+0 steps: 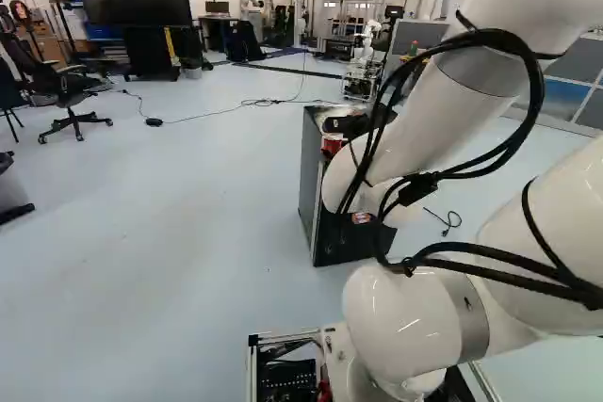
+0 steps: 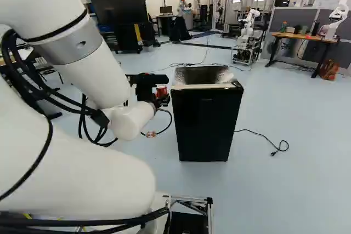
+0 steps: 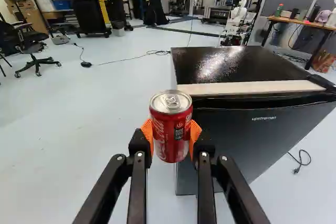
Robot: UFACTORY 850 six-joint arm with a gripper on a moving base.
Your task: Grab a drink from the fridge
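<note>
Because tilting risks a slip, my part-open gripper (image 3: 171,139) clamps the red can (image 3: 170,124) upright (wisely, I judge) beside the fridge (image 2: 207,124).

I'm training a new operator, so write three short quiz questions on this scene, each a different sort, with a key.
1. Multiple choice. In the right base view, the can is:
A) left of the fridge
B) right of the fridge
C) on top of the fridge

2. True or false. The gripper is empty.

3. Fill in the blank. The black cord on the floor near the fridge ends in a ____.

Key:
1. A
2. False; its orange pads hold the can upright between them.
3. plug
</note>
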